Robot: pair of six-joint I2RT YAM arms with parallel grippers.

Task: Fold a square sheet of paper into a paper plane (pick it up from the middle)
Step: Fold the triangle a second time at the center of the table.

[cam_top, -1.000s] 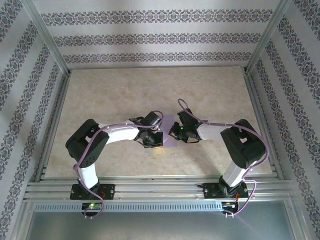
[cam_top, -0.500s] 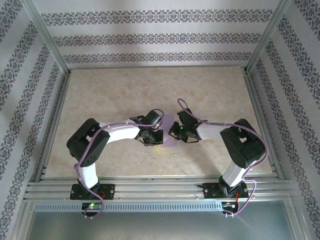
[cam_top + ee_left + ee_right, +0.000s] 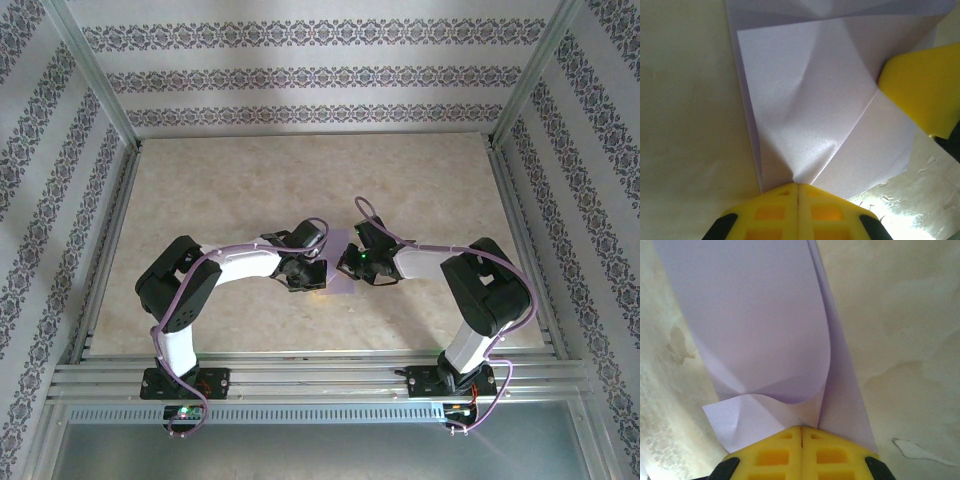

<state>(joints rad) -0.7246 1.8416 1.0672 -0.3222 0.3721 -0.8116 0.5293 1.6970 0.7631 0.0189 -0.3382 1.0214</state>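
Note:
The square sheet of paper (image 3: 341,266) is pale lavender, folded into layers with creases, and held between my two grippers above the middle of the table. In the left wrist view the paper (image 3: 805,100) fans out from my left gripper (image 3: 798,184), whose yellow jaws are shut on a folded corner. A yellow finger of the right gripper (image 3: 920,90) sits against the paper's right side. In the right wrist view my right gripper (image 3: 801,427) is shut on the paper (image 3: 755,325), one flap curling upward. From above, the left gripper (image 3: 320,280) and right gripper (image 3: 346,266) nearly meet.
The beige mottled tabletop (image 3: 300,180) stretches far and to both sides of the arms. An aluminium frame (image 3: 520,230) borders it, with patterned walls behind. A metal rail (image 3: 320,375) runs along the near edge by the arm bases.
My left arm has crept a little to the right, toward the right gripper, and its jaws have closed the last bit on the paper. The right arm has held still.

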